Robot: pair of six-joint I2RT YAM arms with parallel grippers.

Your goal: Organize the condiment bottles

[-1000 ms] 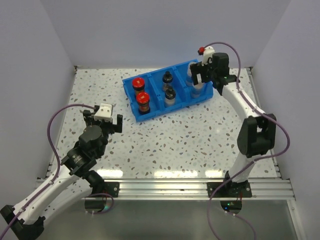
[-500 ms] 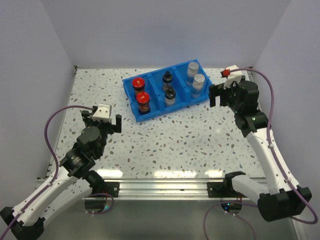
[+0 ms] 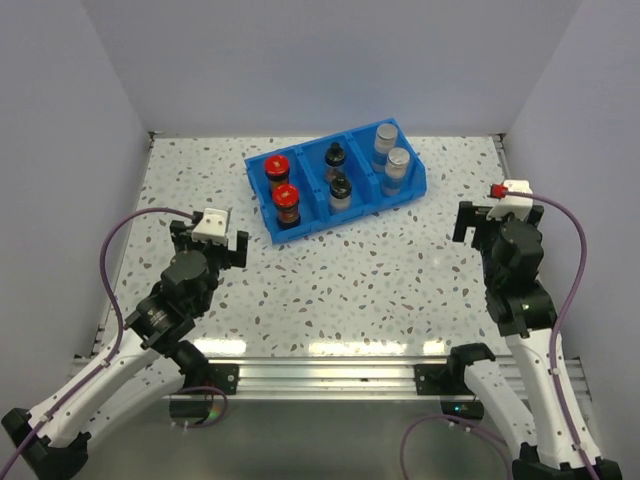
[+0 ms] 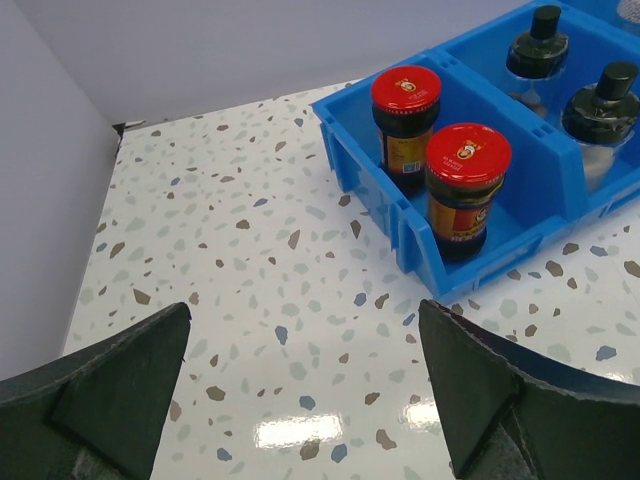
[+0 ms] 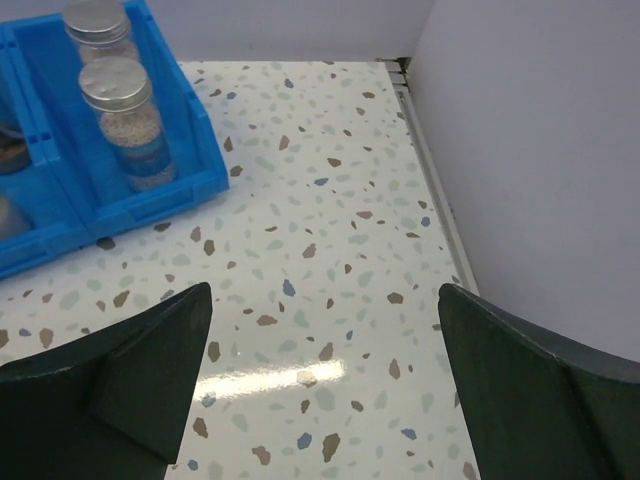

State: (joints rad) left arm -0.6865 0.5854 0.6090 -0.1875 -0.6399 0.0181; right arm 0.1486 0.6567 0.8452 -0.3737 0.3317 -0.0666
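Note:
All the condiment bottles stand in the blue bin at the back of the table. Two red-capped jars fill its left compartment, two black-capped jars the middle, two silver-capped jars the right. My left gripper hovers open and empty over the table, left of and nearer than the bin; its wrist view shows the red-capped jars ahead of the left gripper. My right gripper is open and empty, right of the bin. Beyond the right gripper stand the silver-capped jars.
White walls close the table on the left, back and right; the right wall is close beside my right gripper. The bin's front wall faces my left gripper. Speckled tabletop lies between the arms.
My right arm has pulled back from over the bin's right compartment to the near right side of the table, uncovering the silver-capped jars. The left arm has hardly moved.

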